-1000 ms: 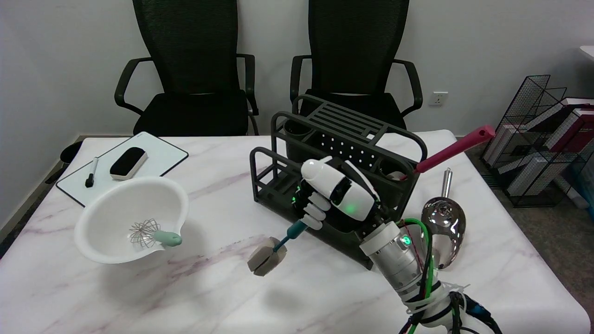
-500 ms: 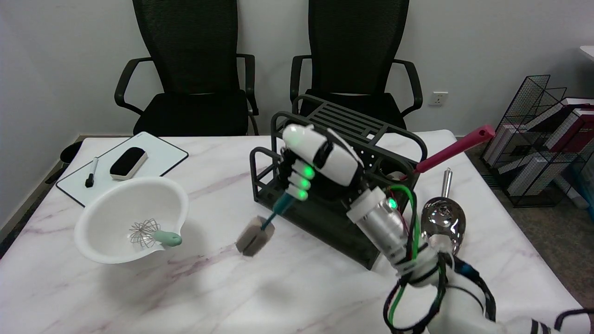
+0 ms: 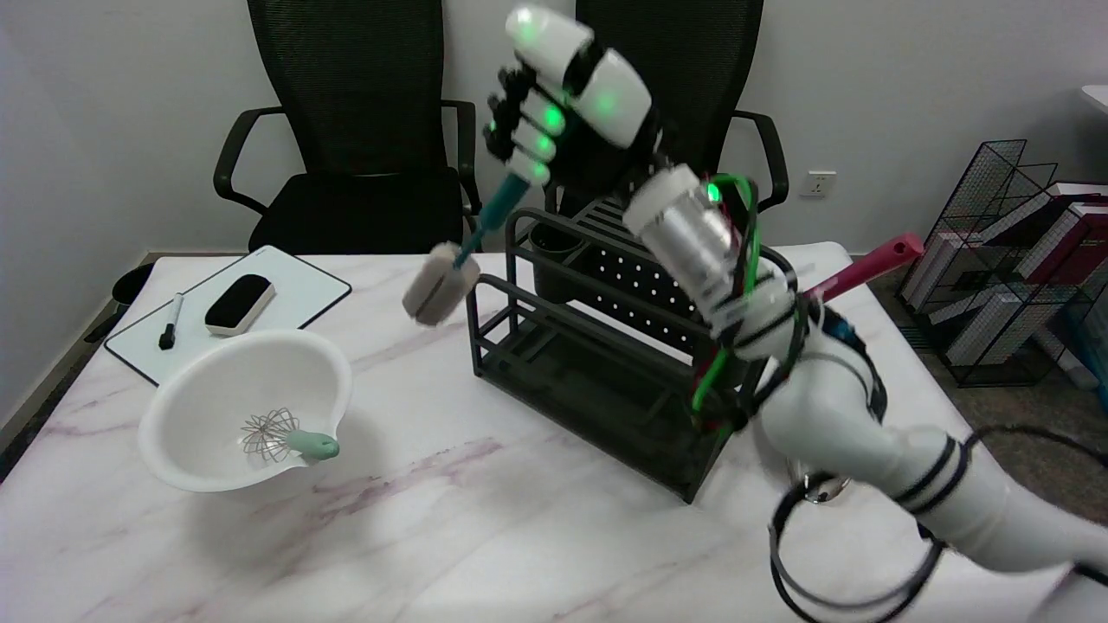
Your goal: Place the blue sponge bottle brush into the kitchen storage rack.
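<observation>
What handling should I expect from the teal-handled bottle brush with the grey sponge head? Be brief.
The teal-handled bottle brush probably feels light: the right hand holds it aloft by the handle end. Its thin handle looks straight, so likely stiff. The sponge head should squash on contact.

Rack [image 3: 606, 363] at centre of tabletop [image 3: 433, 536]; bowl [image 3: 208, 407] left of it, holding whisk [image 3: 281, 437]. Board [image 3: 286, 298] behind bowl, carrying eraser [image 3: 240, 304] and marker [image 3: 170, 321]. Brush [image 3: 450, 268] held by hand [image 3: 563, 95] above rack's left end.

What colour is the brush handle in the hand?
Teal blue, with a grey sponge head. The brush hangs from the right hand in the head view.
</observation>
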